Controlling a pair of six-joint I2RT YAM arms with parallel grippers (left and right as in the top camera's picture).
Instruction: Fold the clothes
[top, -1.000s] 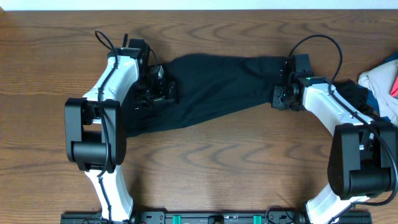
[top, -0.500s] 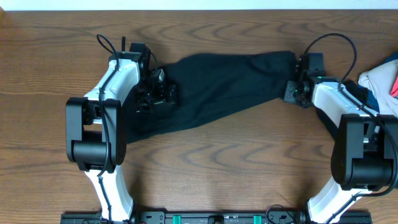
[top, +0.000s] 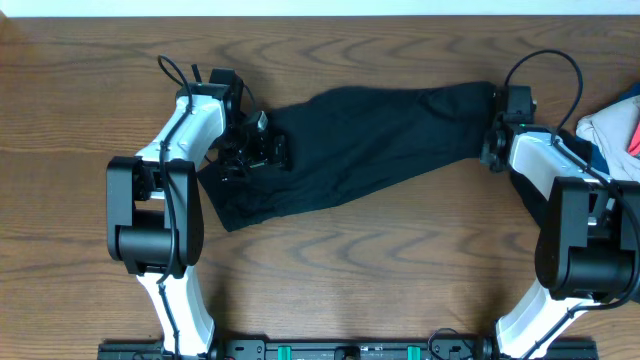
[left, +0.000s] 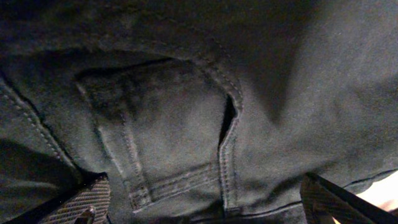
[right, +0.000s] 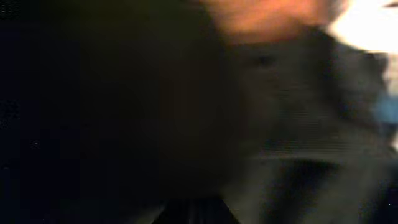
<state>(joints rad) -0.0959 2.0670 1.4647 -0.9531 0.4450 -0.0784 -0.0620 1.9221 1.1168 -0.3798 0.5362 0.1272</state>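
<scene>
A black pair of trousers (top: 370, 140) lies stretched across the table's middle, from my left gripper to my right one. My left gripper (top: 262, 150) hovers open over its left part. In the left wrist view a stitched pocket (left: 161, 124) fills the frame, with the left gripper (left: 202, 211) spread wide and one ribbed fingertip (left: 81, 202) at each lower corner. My right gripper (top: 492, 140) is shut on the trousers' right end. The right wrist view is dark and blurred, showing black fabric (right: 298, 124) close up and orange-brown and whitish patches at the top right.
A whitish garment with pink and blue (top: 612, 125) lies heaped at the right edge, behind the right arm. Bare wood table (top: 360, 260) spreads in front of the trousers. Both arm bases stand at the near edge.
My right gripper has travelled right and slightly back, dragging the trousers' right end with it. The fabric has stretched out and its lower left corner has slid right. The left arm has stayed put.
</scene>
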